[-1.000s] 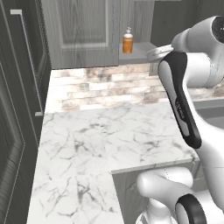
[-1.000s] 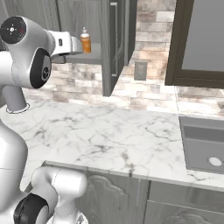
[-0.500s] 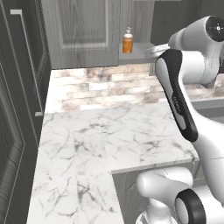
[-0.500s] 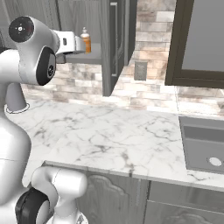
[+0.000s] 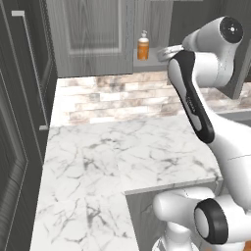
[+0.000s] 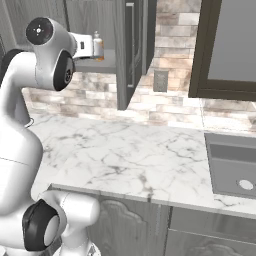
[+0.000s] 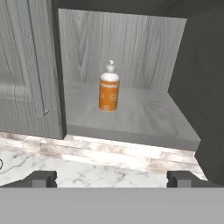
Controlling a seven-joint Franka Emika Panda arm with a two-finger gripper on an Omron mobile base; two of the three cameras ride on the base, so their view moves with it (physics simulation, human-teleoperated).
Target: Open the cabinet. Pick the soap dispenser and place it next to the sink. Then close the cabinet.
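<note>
Gripper (image 7: pixel 111 178) fingertips sit wide apart at the bottom of the hand view, holding nothing, facing the open cabinet (image 7: pixel 127 48); the bottle (image 7: pixel 108 89) stands upright on the shelf (image 7: pixel 144 118), well apart from them. Left base view: bottle (image 5: pixel 143 46) on the shelf beside the arm. Right base view: bottle (image 6: pixel 98 46) just past the hand, sink (image 6: pixel 235 165) far right in the counter (image 6: pixel 125 155).

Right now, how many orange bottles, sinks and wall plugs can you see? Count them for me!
Orange soap dispenser: 1, upright on the cabinet shelf
Grey sink: 1, set in the countertop
Wall outlet: 1, on the brick backsplash
Total: 3
</note>
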